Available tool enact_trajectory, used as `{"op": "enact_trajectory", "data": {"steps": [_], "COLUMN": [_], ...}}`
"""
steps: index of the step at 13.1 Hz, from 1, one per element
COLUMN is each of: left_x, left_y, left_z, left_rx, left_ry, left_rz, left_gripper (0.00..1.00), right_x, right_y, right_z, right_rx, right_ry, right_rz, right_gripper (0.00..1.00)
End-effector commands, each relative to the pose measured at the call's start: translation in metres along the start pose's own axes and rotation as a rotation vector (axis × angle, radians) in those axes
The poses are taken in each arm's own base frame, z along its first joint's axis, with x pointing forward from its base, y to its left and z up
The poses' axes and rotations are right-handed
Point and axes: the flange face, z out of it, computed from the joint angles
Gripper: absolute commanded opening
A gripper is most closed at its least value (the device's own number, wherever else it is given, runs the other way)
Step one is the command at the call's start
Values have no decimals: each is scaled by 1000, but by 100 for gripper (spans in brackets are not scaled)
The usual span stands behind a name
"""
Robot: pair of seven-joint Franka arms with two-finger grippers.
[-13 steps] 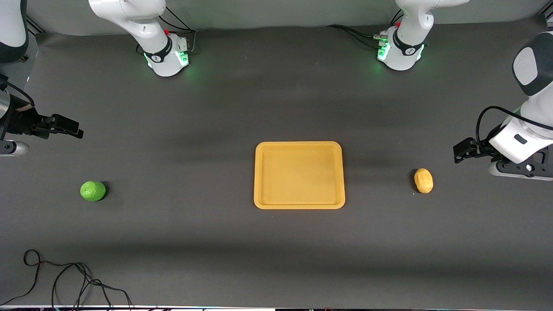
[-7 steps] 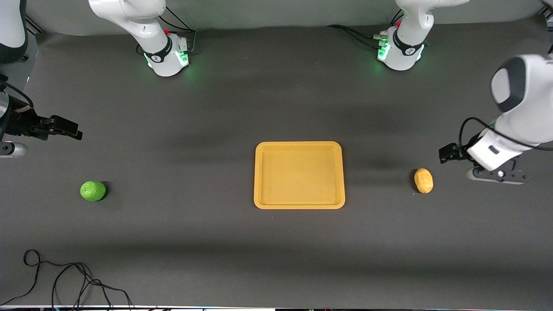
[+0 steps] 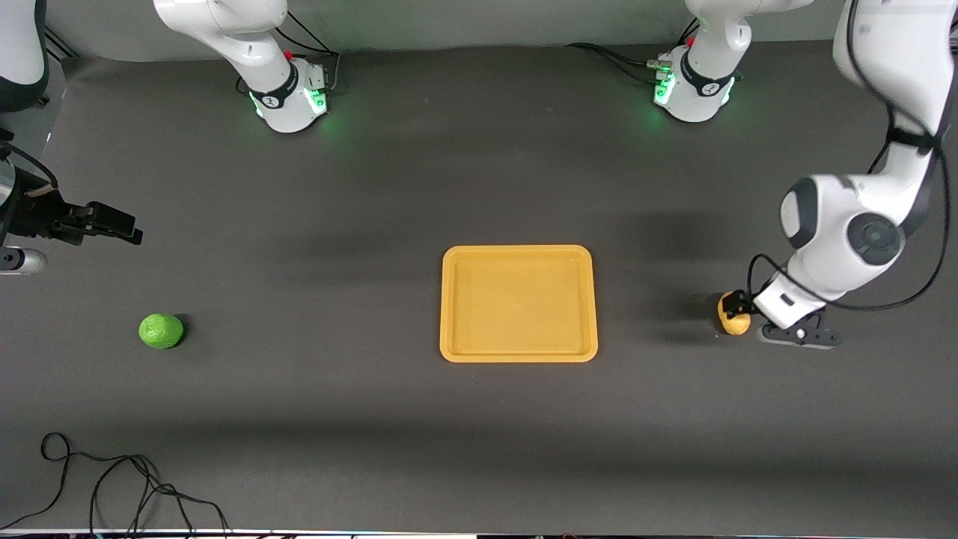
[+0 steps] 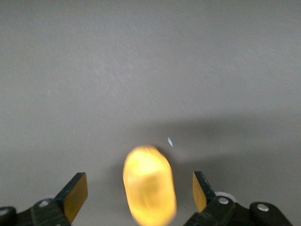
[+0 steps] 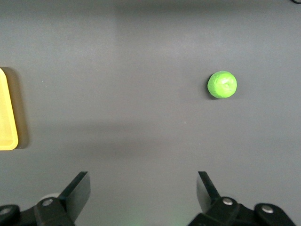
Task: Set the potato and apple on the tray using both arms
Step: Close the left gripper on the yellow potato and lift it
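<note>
The tan potato [image 3: 732,320] lies on the dark table toward the left arm's end. My left gripper [image 3: 738,304] is coming down above it. In the left wrist view the potato [image 4: 149,186] sits between the open fingers [image 4: 75,195], with gaps on both sides. The green apple [image 3: 161,331] lies toward the right arm's end. My right gripper [image 3: 123,227] is open and empty, up in the air, apart from the apple; the right wrist view shows the apple [image 5: 222,84] and the gripper [image 5: 142,188]. The yellow-orange tray [image 3: 519,352] lies empty at the middle.
A black cable [image 3: 112,486] loops on the table near the front camera at the right arm's end. The arm bases [image 3: 288,97] [image 3: 692,90] stand along the back edge. The tray's edge shows in the right wrist view [image 5: 7,113].
The left arm has swung in and come down, bringing its open gripper closer to the potato. The right gripper has barely moved.
</note>
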Motion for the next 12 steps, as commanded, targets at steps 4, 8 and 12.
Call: {"op": "enact_trajectory", "data": {"steps": [4, 8, 12], "left_x": [-1, -3, -10], "left_y": [-9, 2, 3], "left_z": [37, 38, 36], "left_rx": [1, -4, -7], "left_ry": [12, -14, -98], "left_rz": [-29, -43, -46], "left_gripper": [100, 88, 29], "right_x": [3, 1, -1], "right_y": [1, 17, 70], "right_z": [-3, 1, 31], "right_rx": [6, 2, 0], "right_ry": [11, 8, 34], "right_rz": [21, 28, -33], "right_gripper": [100, 100, 100]}}
